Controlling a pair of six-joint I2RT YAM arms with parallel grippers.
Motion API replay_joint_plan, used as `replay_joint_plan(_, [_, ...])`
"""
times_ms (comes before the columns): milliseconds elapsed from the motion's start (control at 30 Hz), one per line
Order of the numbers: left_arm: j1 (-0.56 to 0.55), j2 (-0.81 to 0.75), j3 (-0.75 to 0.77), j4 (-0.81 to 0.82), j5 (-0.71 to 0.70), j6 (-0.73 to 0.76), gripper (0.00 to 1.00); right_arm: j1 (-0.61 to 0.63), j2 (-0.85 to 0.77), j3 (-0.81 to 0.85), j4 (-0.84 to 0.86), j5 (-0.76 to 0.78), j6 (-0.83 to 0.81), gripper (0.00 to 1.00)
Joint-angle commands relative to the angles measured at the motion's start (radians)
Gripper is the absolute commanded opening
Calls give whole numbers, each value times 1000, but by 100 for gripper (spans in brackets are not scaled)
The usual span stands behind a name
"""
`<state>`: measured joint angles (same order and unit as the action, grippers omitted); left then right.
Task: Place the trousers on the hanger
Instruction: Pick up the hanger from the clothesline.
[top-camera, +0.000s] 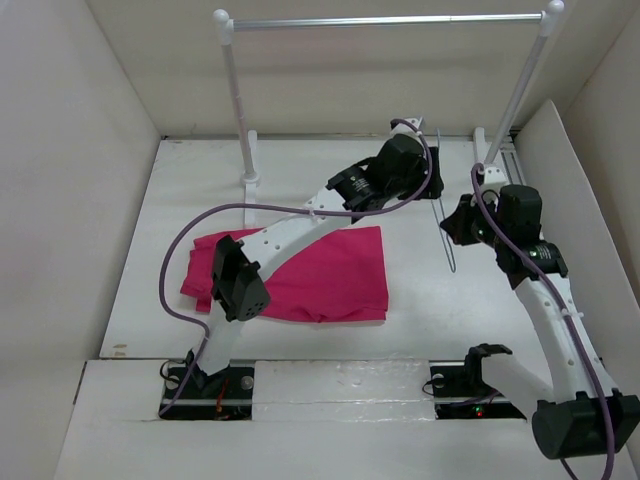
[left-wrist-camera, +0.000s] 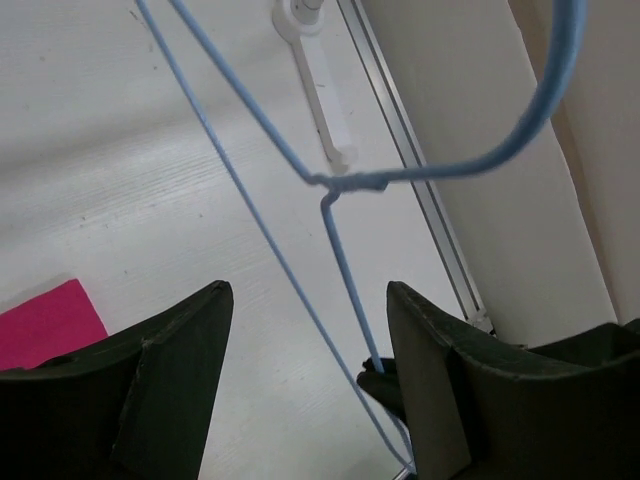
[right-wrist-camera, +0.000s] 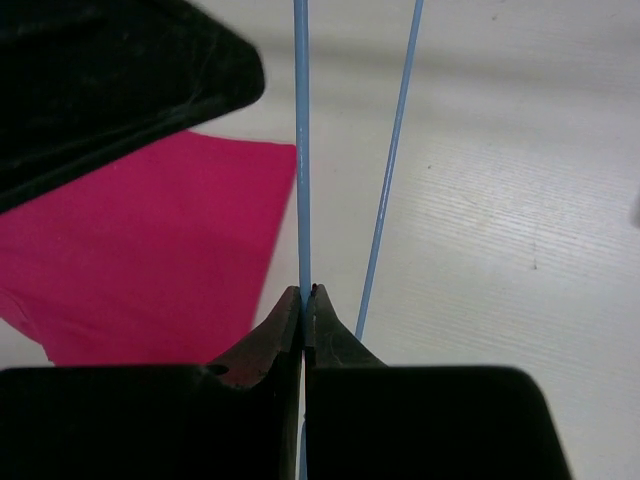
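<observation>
The magenta trousers (top-camera: 300, 270) lie folded flat on the table, left of centre; they also show in the left wrist view (left-wrist-camera: 45, 325) and the right wrist view (right-wrist-camera: 150, 260). The pale blue wire hanger (top-camera: 443, 215) is held off the table to their right. My right gripper (right-wrist-camera: 307, 292) is shut on one wire of the hanger (right-wrist-camera: 302, 150); in the top view it (top-camera: 458, 225) sits beside the wire. My left gripper (left-wrist-camera: 308, 290) is open, its jaws either side of the hanger's wires below the twisted neck (left-wrist-camera: 345, 183), not touching them. In the top view it (top-camera: 428, 140) is partway along the hanger.
A clothes rack with white posts (top-camera: 240, 110) and a silver rail (top-camera: 380, 20) stands at the back; one foot shows in the left wrist view (left-wrist-camera: 320, 100). White walls enclose the table, with a slanted panel (top-camera: 570, 180) on the right.
</observation>
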<state>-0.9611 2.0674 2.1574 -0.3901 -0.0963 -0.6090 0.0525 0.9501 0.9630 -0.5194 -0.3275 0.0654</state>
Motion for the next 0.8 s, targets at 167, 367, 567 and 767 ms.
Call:
replay_joint_plan(167, [-2,2,15,106,-43,-75,56,116,-66,-52,-4,56,37,0])
replay_joint_plan(367, [-2,42,13,74,-26,-90,36,139,-108,-75,-21,94,53,0])
replay_joint_plan(567, [-2,14,-53,80,-37,-94,27,139,-152,-82,-88,125,31,0])
replay_joint_plan(767, [-2,42,-45,66,-37,-100,30,148,-195,-113,-91,116,39,0])
